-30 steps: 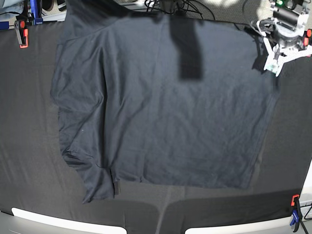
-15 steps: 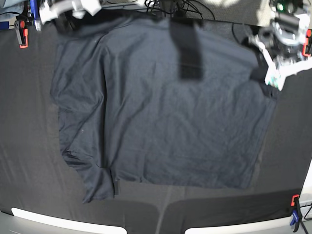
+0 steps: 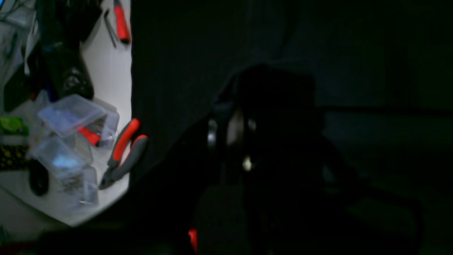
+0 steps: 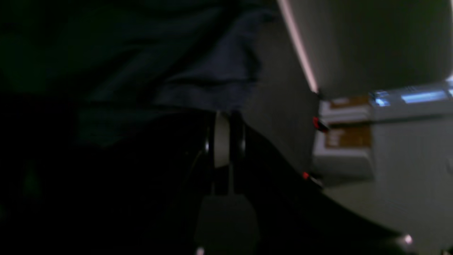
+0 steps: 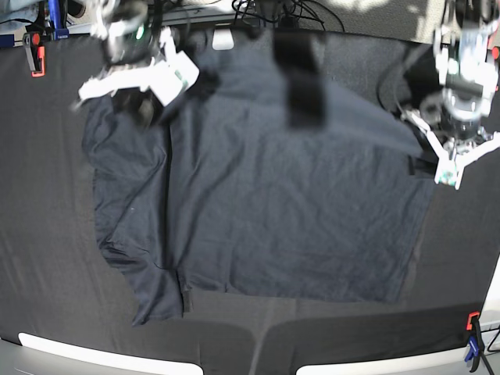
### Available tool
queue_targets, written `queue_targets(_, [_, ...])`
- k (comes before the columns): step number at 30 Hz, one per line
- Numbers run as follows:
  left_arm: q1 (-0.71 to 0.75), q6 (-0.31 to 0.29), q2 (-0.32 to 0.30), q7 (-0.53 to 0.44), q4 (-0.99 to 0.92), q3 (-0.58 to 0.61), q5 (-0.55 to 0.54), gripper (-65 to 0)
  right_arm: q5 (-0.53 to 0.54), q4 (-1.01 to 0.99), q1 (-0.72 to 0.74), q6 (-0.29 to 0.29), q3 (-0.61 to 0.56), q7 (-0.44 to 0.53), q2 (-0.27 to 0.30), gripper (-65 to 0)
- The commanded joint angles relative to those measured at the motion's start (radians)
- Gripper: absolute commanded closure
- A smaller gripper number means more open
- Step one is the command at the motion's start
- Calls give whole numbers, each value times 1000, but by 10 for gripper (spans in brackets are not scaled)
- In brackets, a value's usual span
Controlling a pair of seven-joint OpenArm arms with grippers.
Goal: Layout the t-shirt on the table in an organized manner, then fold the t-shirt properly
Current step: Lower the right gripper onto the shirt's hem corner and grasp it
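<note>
Black cloth covers the table [image 5: 47, 234]; each clenched hand [image 5: 447, 168] grips the t-shirt [image 5: 266, 203].

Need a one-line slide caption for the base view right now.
Both closed grippers, left gripper and right gripper, lift the far corners of the slate-grey t-shirt off the black table.

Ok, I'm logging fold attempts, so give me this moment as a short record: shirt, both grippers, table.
t-shirt: dark grey, spread mostly flat, far edge lifted at both corners
left gripper: shut on the t-shirt's far corner, base view's right
right gripper: shut on the t-shirt's other far corner, base view's left
near sleeve: rumpled, lying on the table
table: black cloth, red clamp at the far edge
fold: under way
</note>
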Motion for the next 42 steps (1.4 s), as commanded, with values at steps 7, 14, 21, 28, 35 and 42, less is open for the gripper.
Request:
queue_targets(7, [-113, 51, -14, -15, -71, -7, 24, 0, 221, 18, 3, 89, 253, 142, -87, 0])
queue_targets(14, [-170, 51, -14, -53, -191, -7, -97, 0, 397, 18, 26, 168, 391, 220, -166, 0])
queue_targets(21, [-218, 51, -14, -99, -287, -7, -181, 0, 465, -111, 147, 196, 399, 244, -217, 0])
queue_targets(28, [-227, 51, -14, -188, -288, -7, -186, 0, 520, -371, 315, 225, 399, 257, -280, 0])
queue_targets(35, [-227, 50, -14, -291, -295, -7, -248, 0, 651, -548, 471, 347, 399, 298, -334, 0])
queue_targets(42, [-291, 50, -14, -269, -432, -7, -248, 0, 648, -747, 605, 346, 399, 284, -368, 0])
